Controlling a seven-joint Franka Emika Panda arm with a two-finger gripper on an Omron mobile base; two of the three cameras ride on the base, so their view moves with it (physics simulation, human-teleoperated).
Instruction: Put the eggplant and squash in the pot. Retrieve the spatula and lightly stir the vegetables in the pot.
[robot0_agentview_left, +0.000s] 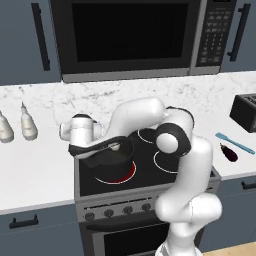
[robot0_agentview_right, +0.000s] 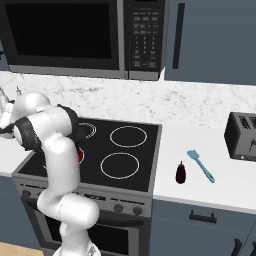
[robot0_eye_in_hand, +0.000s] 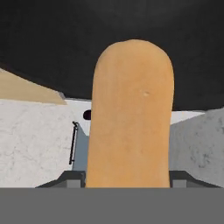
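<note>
pot (robot0_agentview_left: 111, 161) on front-left burner | eggplant (robot0_agentview_left: 229, 152) beside spatula (robot0_agentview_left: 235, 143)

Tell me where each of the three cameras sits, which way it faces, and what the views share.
Left base view: behind the arm's left, facing forward-down at the stove; arm rises lower right, bent over the pot.
Right base view: behind the arm's right, same stove; arm lower left.
Hand view: on the hand, looking along the gripper at the squash it holds.
Both base views share the eggplant, spatula, toaster and microwave.
</note>
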